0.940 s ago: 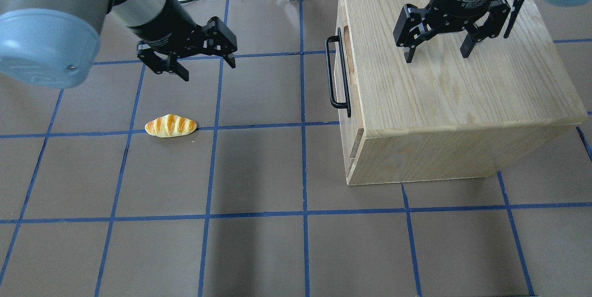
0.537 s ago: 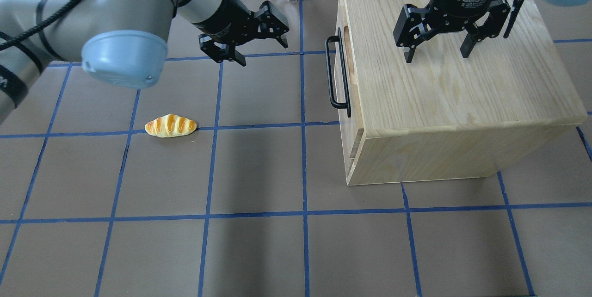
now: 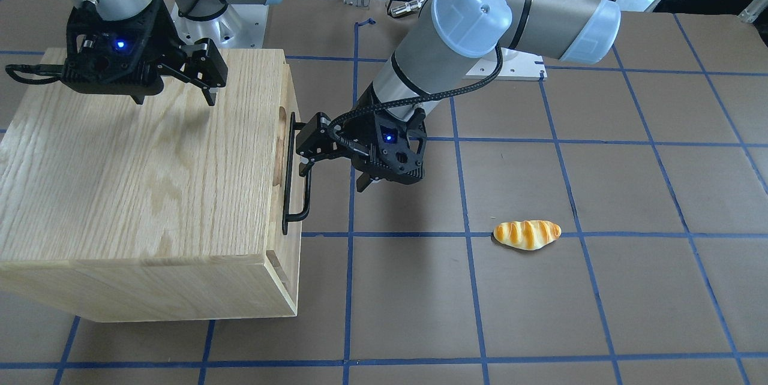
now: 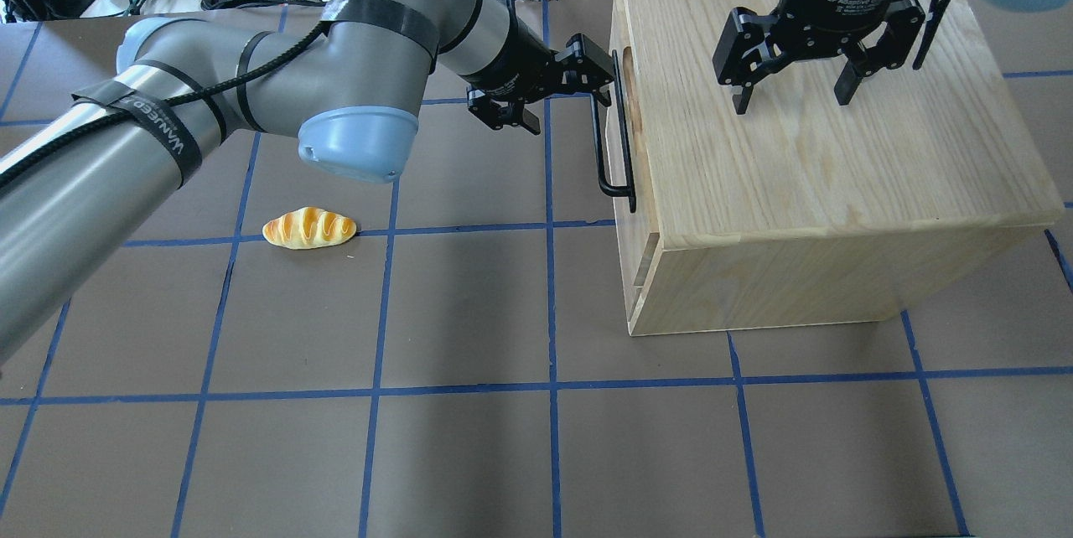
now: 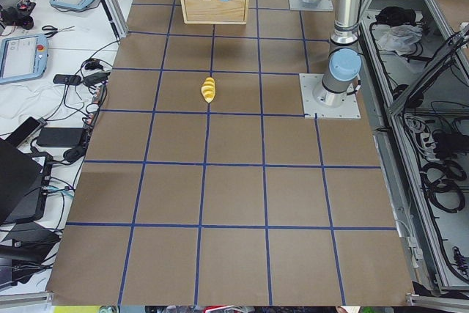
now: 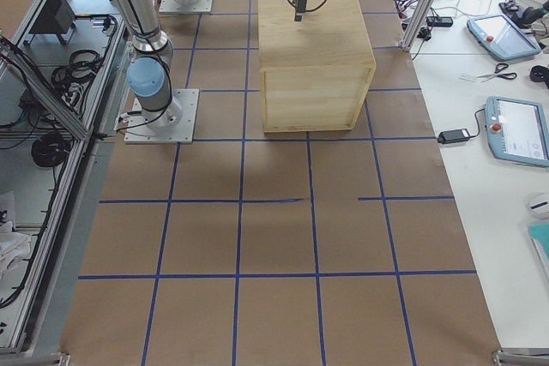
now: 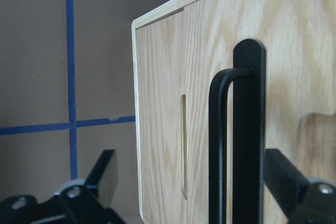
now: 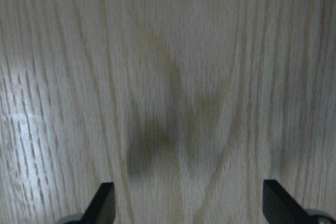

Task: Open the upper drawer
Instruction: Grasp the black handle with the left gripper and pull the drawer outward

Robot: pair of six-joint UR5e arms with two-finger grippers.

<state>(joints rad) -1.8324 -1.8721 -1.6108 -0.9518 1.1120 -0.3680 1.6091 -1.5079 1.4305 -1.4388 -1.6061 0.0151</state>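
The upper drawer [image 4: 624, 115] is the top front of a light-oak cabinet [image 4: 805, 178] and sits flush, shut. Its long black bar handle [image 4: 605, 140] faces the table's middle. My left gripper [image 4: 572, 105] is open at the handle's middle, one finger [image 4: 597, 60] right by the bar. In the left wrist view the handle [image 7: 236, 140] shows between the two fingers [image 7: 105, 174], in front of the drawer front [image 7: 160, 93]; I cannot tell whether the fingers reach round it. My right gripper [image 4: 790, 102] is open and empty, just above the cabinet top [image 8: 173, 77].
A toy bread roll [image 4: 309, 228] lies on the brown mat to the left of the cabinet, apart from both arms. The left arm's elbow [image 4: 360, 136] hangs over the mat between roll and cabinet. Cables and boxes lie beyond the far edge.
My left arm has swung right across the table, bringing its open gripper from above the mat to the drawer handle. The right gripper, cabinet and roll have not moved.
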